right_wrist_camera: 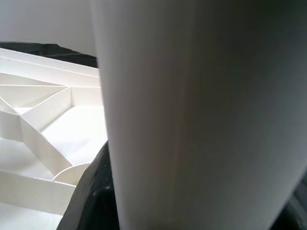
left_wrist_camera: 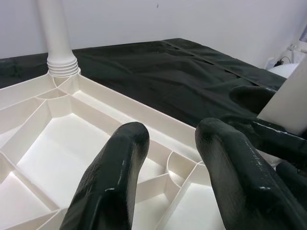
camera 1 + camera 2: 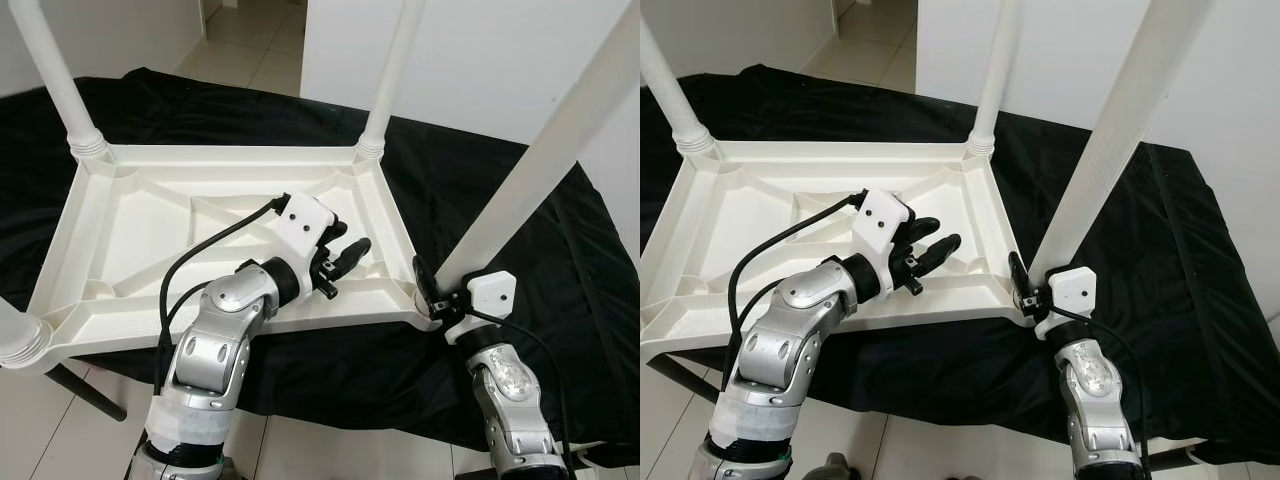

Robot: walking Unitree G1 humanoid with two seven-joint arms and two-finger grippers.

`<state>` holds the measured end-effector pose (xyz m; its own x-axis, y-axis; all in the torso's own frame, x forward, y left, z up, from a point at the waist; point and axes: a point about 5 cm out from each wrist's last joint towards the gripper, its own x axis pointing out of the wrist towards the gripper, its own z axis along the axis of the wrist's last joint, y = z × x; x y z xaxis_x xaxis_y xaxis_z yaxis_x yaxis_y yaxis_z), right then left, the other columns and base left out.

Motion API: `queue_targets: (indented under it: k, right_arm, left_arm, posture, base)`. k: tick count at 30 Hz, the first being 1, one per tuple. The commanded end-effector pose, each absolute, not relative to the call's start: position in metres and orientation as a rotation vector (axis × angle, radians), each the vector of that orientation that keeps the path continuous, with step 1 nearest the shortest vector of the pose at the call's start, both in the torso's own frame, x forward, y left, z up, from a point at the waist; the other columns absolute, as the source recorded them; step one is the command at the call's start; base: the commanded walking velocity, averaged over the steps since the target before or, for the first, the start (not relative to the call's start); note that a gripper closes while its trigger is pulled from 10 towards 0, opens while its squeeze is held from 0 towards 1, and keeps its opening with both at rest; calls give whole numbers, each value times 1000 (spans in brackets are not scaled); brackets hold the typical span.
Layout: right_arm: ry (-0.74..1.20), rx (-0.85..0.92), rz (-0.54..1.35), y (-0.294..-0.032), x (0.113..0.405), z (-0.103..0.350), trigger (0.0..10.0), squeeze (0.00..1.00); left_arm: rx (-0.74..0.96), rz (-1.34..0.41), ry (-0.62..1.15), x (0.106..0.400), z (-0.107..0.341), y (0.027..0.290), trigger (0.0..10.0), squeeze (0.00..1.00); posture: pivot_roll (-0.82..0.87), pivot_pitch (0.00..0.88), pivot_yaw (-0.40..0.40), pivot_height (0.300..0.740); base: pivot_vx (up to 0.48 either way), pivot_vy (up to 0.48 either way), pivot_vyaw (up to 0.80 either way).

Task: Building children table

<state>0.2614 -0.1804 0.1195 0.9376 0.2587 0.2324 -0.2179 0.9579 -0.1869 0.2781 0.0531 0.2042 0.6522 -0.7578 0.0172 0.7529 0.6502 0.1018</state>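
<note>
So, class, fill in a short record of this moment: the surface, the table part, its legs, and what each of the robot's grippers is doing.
surface: black cloth
tabletop: white plastic, upside down on the cloth, ribbed underside up
far legs: two upright in the far corner sockets, far-left leg and far-right leg
near-left corner: leg base in place
near-right leg: tilted at the near-right corner
right gripper: shut on the near-right leg, close to its base
left gripper: open, above the tabletop, holding nothing

Two silver jointed arms, each tipped by a white camera block with dark screws, black cables, and a black two-fingered left tool and right tool
</note>
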Motion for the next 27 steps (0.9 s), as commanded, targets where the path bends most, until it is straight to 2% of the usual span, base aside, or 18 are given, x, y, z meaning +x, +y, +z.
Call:
queue_targets:
  k: [1,9,15,27]
  right_arm:
    - [-46,-151,243,-186,249,77,10000,0]
    - [11,-77,233,-190,248,67,10000,0]
    - [96,28,157,-200,250,55,10000,0]
    - [193,57,135,-206,250,43,10000,0]
  left_arm:
    - [95,-751,-74,282,209,56,10000,0]
    - [96,-752,-73,281,209,56,10000,0]
    - [96,-750,-75,281,211,55,10000,0]
    - [95,-745,-76,281,211,55,10000,0]
  posture:
    - [149,85,-50,740]
    - [149,86,-47,740]
    - [148,87,-52,740]
    - [150,93,-58,740]
  base:
    - [0,0,0]
    - [0,0,0]
    - [0,0,0]
    - [0,0,0]
